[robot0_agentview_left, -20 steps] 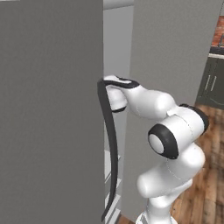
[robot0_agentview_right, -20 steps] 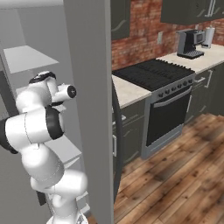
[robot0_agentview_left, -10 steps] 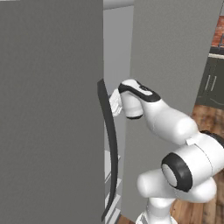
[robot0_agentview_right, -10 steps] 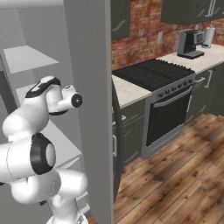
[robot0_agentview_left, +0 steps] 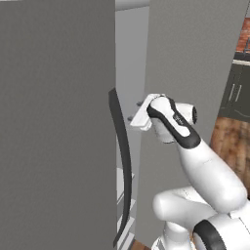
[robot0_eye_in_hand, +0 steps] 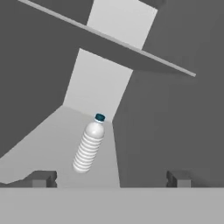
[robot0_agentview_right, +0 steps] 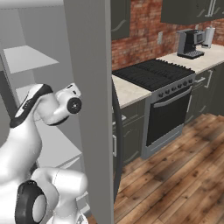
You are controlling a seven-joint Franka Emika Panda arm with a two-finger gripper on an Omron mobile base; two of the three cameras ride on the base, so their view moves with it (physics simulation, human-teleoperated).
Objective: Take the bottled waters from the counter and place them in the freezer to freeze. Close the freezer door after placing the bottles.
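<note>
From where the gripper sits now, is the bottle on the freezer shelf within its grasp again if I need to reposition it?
Probably yes. The bottle stands on the shelf straight ahead of the open gripper, with nothing between them.

A clear ribbed bottle (robot0_eye_in_hand: pixel 89 146) with a blue cap stands on a pale shelf (robot0_eye_in_hand: pixel 41 146) inside the freezer (robot0_agentview_right: pixel 33 59), leaning in the hand view. The grey freezer door (robot0_agentview_left: pixel 53 127) stands open, its dark bar handle (robot0_agentview_left: pixel 123 166) along the edge. The counter (robot0_agentview_right: pixel 131 91) lies beside the freezer.
</note>
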